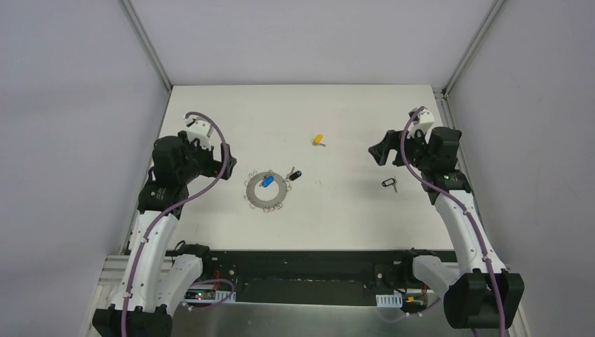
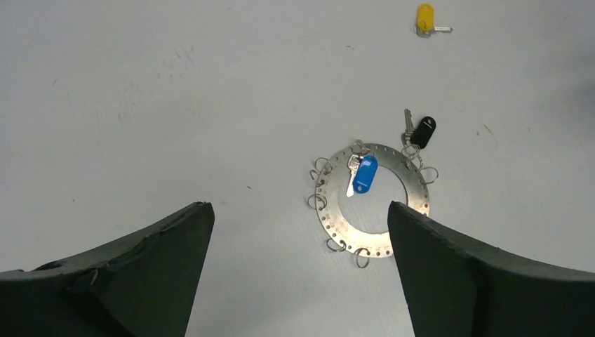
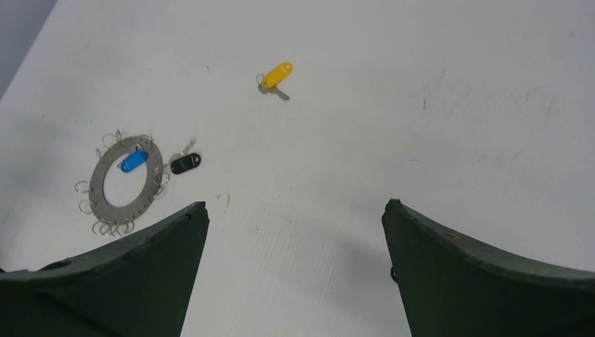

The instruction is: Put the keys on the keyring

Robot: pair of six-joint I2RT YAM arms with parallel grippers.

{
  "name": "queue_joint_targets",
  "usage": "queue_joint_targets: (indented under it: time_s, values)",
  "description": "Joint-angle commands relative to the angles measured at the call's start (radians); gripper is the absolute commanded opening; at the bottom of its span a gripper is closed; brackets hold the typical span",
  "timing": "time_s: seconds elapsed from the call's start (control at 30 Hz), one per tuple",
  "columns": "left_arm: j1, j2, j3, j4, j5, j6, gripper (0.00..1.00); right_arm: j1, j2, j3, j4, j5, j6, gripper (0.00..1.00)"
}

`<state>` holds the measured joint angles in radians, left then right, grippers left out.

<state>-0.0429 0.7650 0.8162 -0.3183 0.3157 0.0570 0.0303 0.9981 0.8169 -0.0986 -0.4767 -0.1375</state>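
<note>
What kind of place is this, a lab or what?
Probably a robotics lab test cell: a white table walled by plain grey panels, two robot arms bolted at its near edge, plus a keyring and keys.

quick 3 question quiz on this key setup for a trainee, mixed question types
1. True or false: the blue key lies on the keyring.
2. Which lies nearest the right hand? A yellow key B blue key C black key
3. Is the left hand open or shut?
Key: 1 true; 2 C; 3 open.
</note>
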Motion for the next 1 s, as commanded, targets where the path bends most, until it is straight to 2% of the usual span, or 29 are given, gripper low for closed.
queue_joint_targets:
  time_s: [0.0, 0.1, 0.2, 0.37, 0.47, 0.63, 0.8, 0.87, 0.97]
  values:
    - [-0.057, 0.059, 0.083, -0.149, 0.07, 0.186, 0.99, 0.079, 0.047, 0.051, -0.1, 0.04, -0.144, 0.98]
    - [-0.157, 0.102, 0.091, -0.173, 0.008, 0.272, 0.99, 0.163, 0.081, 0.066, -0.138, 0.13, -0.223, 0.98]
    - [-0.237, 0.187, 0.118, -0.186, -0.023, 0.314, 1.0, 0.177, 0.121, 0.062, -0.123, 0.147, -0.219, 0.98]
    - [-0.324, 0.414, 0.207, -0.193, -0.062, 0.322, 0.93, 0.203, 0.197, 0.044, -0.124, 0.114, -0.227, 0.98]
    - [-0.354, 0.537, 0.268, -0.229, -0.077, 0.293, 0.89, 0.207, 0.206, 0.017, -0.118, 0.157, -0.226, 0.98]
    - [-0.358, 0.708, 0.353, -0.298, -0.156, 0.201, 0.84, 0.205, 0.193, -0.001, -0.126, 0.26, -0.25, 0.99]
    - [-0.355, 0.828, 0.402, -0.403, -0.249, 0.126, 0.76, 0.207, 0.203, -0.025, -0.12, 0.218, -0.251, 0.99]
    - [-0.338, 0.859, 0.407, -0.427, -0.244, 0.106, 0.7, 0.205, 0.218, -0.026, -0.12, 0.214, -0.256, 0.99]
    - [-0.296, 0.925, 0.446, -0.465, -0.192, 0.055, 0.65, 0.205, 0.244, -0.022, -0.122, 0.22, -0.264, 0.99]
